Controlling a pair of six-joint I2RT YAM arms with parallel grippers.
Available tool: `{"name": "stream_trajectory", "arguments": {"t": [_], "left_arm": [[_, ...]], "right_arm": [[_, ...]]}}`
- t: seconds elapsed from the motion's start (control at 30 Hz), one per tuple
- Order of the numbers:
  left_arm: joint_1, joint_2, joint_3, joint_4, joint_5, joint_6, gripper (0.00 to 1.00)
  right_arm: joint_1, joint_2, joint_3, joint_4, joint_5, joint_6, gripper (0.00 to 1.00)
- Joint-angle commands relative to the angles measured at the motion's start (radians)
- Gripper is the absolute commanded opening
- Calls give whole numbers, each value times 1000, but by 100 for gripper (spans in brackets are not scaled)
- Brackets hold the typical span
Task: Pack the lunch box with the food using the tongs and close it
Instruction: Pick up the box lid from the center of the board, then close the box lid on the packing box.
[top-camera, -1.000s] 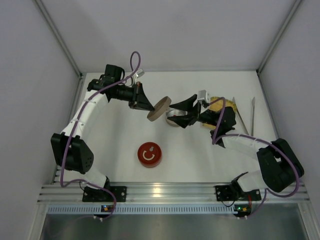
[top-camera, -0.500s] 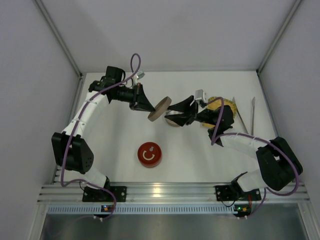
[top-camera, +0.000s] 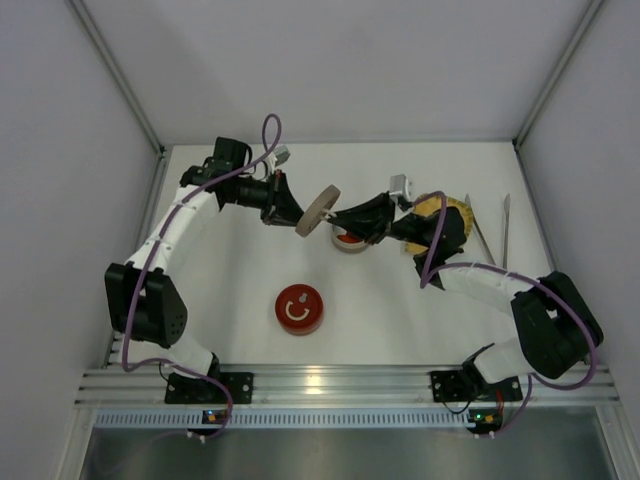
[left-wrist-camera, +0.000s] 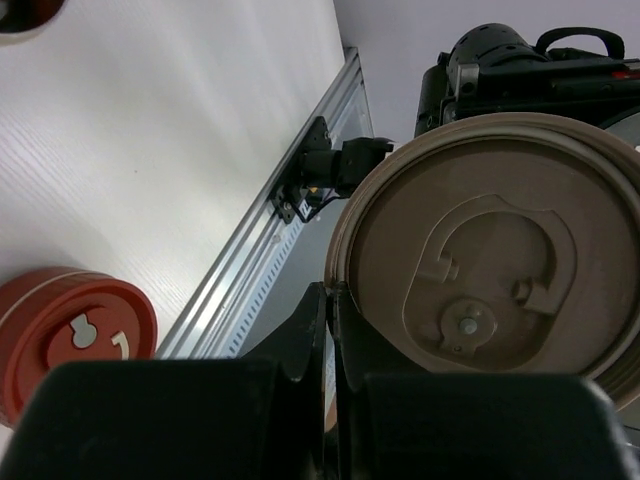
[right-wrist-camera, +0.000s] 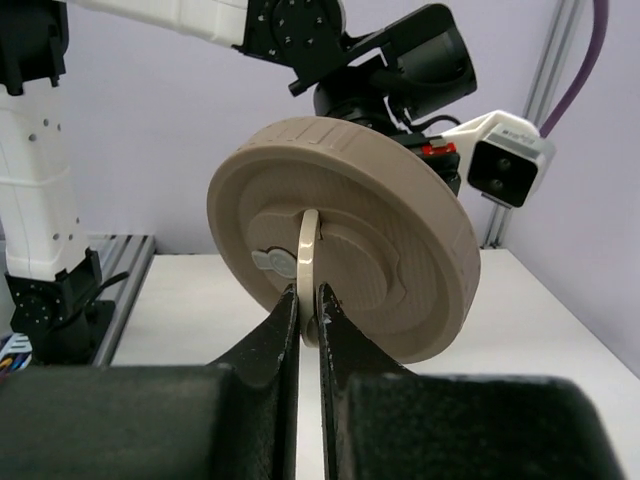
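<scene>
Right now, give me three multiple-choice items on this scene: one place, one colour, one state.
1. Where is the red round piece?
A) on the yellow mat
B) on the table, toward its near edge
C) in the left gripper

2. What colour is the lid held in the air?
A) blue
B) green
C) tan

3. How is the right gripper?
A) shut on the lid's thin handle
B) wide open over the table
C) out of view

Answers: 1 B, the top view shows it lying on the bare surface; 2 C, it reads tan in every view; 3 A, the right wrist view shows the fingers pinched on the handle.
</scene>
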Motion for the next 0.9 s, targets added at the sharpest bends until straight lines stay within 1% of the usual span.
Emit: {"name": "stream_trajectory", "arguments": {"t": [0.0,0.07,0.1,0.13,0.17,0.2,0.23,0.27,0.3,0.33,0.37,0.4,0.43,0.47,0.5,0.53,0.57,0.6,0.67,0.7,0.73,0.87], "left_arm": [[0,-59,-34,94,36,-9,0],[0,-72,-51,94,35,-1,0],[0,-86,-53,89,30,5,6],[3,-91,-51,80,5,32,25],[6,-97,-38,62,-22,52,40],[10,-109,-24,8,-55,80,52],[29,-115,-13,-12,-130,120,70],[42,-123,-2,-26,-167,131,92],[84,-129,18,-43,-204,137,98],[110,-134,30,-55,-256,157,98],[136,-131,44,-70,-281,171,98],[188,-129,68,-92,-301,196,98],[211,-132,76,-101,-327,210,98],[236,-135,81,-104,-364,226,98],[248,-140,81,-104,-384,243,98],[288,-145,81,-118,-414,290,98],[294,-160,76,-121,-468,310,98],[303,-174,67,-118,-499,328,98],[308,-204,13,-94,-534,371,98],[311,-244,-10,-81,-551,390,98],[310,-264,-49,-69,-554,390,98],[311,-322,-91,-37,-540,388,98]], "right_arm": [[9,8,45,21,25,28,0],[-11,-8,51,-23,28,52,0],[-24,-14,57,-48,26,63,0],[-51,-21,68,-119,19,74,0],[-66,-41,97,-182,13,82,0],[-102,-49,123,-270,-6,71,0],[-116,-58,156,-512,-10,42,0],[-125,-78,240,-675,-7,-87,0],[-129,-86,288,-846,38,-177,0],[-130,-90,340,-1011,69,-276,0],[-130,-97,406,-1221,89,-417,0],[-134,-101,426,-1305,150,-459,0],[-134,-104,448,-1374,176,-540,0],[-134,-100,497,-1437,207,-582,0],[-131,-86,529,-1575,268,-616,0],[-133,-43,616,-1649,295,-689,0],[-133,-16,664,-1724,321,-725,0],[-133,12,705,-1852,367,-756,0],[-130,89,819,-1959,413,-846,0],[-111,118,853,-2046,487,-868,0],[-104,182,918,-2091,520,-912,0],[-65,323,1035,-2226,631,-963,0]]}}
